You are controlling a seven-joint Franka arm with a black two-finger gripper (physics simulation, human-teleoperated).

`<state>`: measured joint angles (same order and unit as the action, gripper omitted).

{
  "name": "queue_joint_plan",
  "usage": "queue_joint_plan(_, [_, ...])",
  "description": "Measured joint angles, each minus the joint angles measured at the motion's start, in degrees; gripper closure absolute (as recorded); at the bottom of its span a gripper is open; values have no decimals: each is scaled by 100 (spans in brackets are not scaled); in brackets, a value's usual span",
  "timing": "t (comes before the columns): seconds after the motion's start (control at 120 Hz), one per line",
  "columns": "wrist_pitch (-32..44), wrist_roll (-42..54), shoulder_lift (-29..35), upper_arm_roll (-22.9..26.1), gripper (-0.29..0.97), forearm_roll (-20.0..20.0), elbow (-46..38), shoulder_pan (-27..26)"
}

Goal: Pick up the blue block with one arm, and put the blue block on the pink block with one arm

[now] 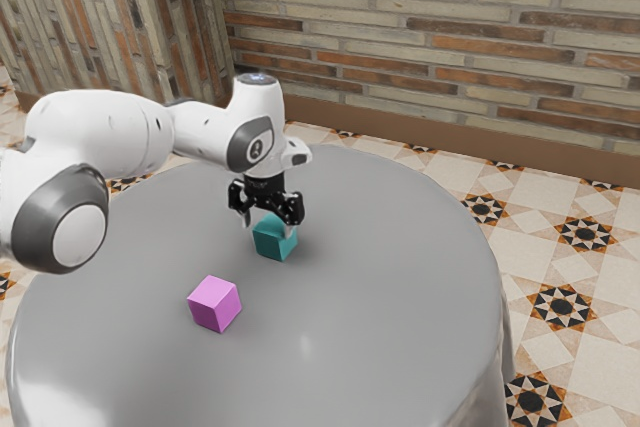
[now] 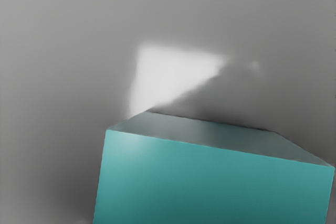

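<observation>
Blue block (image 1: 275,240), teal in shade, rests on the bench (image 1: 400,277) directly below the gripper (image 1: 268,215). The gripper's black fingers (image 1: 244,209) are spread and come down to about the level of the block's top, one on each side. Whether they touch it cannot be told. In the wrist view the blue block (image 2: 210,182) lies just under the hand, with the grey bench (image 2: 63,51) around it. It sits near the middle of the round bench. The pink block (image 1: 215,304) lies apart from it, closer to the near edge and toward the exterior view's left.
</observation>
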<state>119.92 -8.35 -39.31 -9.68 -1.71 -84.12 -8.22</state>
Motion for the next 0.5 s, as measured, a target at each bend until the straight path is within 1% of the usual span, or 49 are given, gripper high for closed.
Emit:
queue_joint_plan(0.142, [-2,-4,-156,34,1,-106,64,40])
queue_joint_plan(0.358, [3,-8,-282,93,20,-155,161,83])
queue_joint_plan(0.5, [2,-14,-284,99,24,-149,165,87])
